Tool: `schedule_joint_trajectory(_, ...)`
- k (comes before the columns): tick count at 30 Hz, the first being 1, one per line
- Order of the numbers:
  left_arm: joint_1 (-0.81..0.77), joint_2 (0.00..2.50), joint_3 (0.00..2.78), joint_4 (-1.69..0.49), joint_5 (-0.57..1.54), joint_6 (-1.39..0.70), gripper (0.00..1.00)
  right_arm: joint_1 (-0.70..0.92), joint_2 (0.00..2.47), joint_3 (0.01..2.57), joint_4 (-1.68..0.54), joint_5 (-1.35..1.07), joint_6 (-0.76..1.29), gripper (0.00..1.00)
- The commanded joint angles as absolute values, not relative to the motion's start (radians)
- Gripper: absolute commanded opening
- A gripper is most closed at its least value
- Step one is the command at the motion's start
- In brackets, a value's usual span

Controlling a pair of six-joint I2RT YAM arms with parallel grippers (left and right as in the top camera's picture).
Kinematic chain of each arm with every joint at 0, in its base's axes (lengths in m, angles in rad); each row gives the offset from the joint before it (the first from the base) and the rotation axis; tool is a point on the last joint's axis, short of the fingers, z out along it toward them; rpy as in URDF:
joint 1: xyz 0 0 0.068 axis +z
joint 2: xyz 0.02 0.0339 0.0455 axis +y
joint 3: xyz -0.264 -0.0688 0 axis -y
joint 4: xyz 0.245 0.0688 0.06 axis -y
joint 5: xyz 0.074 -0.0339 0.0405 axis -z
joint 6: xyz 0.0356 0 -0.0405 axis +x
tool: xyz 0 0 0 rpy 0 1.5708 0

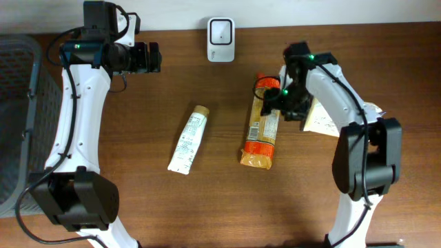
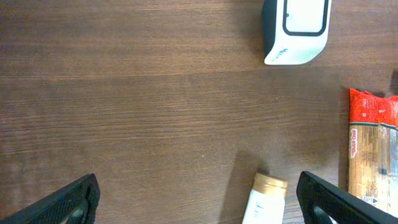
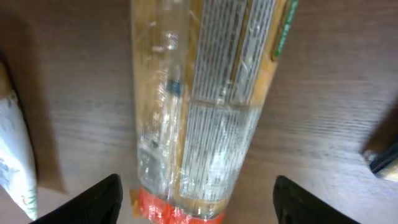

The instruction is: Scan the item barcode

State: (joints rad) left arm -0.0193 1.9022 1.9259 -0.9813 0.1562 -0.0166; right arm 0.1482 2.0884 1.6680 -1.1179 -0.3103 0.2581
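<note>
Right gripper (image 3: 200, 200) is released: my fingers stand spread either side of the pasta pack (image 1: 260, 138), with a gap on both sides and no contact. The pack lies flat on the table (image 1: 207, 207), printed panel up, below and right of the scanner (image 1: 220, 31), well apart from it. My left gripper (image 2: 199, 200) is wide open and empty, left of the scanner. A tube (image 1: 188, 140) lies left of the pack.

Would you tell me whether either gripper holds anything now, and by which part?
Nothing is held. The right gripper is open, its fingers apart on either side of the pasta packet without touching it; the left gripper is open over the table.
</note>
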Motion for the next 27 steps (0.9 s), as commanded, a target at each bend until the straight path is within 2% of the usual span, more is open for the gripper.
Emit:
schedule_joint_trajectory(1,-0.019,1.903,1.927,-0.981,0.157,-0.014,0.99,0.093,2.090,1.543,-1.025,-0.450,0.213,0.77)
schedule_joint_trajectory(9,-0.019,1.903,1.927,-0.981,0.156,-0.014,0.99,0.086,2.090,1.310,-0.670,-0.509,0.309,0.74)
schedule_joint_trajectory(18,-0.019,1.903,1.927,-0.981,0.156,-0.014,0.99,0.091,2.136,1.305,-0.568,-0.523,0.453,0.67)
schedule_joint_trajectory(23,-0.019,1.903,1.927,-0.981,0.156,-0.014,0.99,0.156,2.151,1.305,-0.458,-0.524,0.473,0.49)
schedule_joint_trajectory(24,-0.019,1.903,1.927,-0.981,0.156,-0.014,0.99,0.158,2.151,1.305,-0.452,-0.525,0.473,0.36)
schedule_joint_trajectory(25,-0.019,1.903,1.927,-0.981,0.156,-0.014,0.99,0.158,2.151,1.305,-0.451,-0.535,0.473,0.17)
schedule_joint_trajectory(26,-0.019,1.903,1.927,-0.981,0.157,-0.014,0.99,0.158,2.151,1.305,-0.443,-0.550,0.473,0.10)
schedule_joint_trajectory(27,-0.019,1.903,1.927,-0.981,0.156,-0.014,0.99,0.163,2.151,1.306,-0.435,-0.555,0.473,0.07)
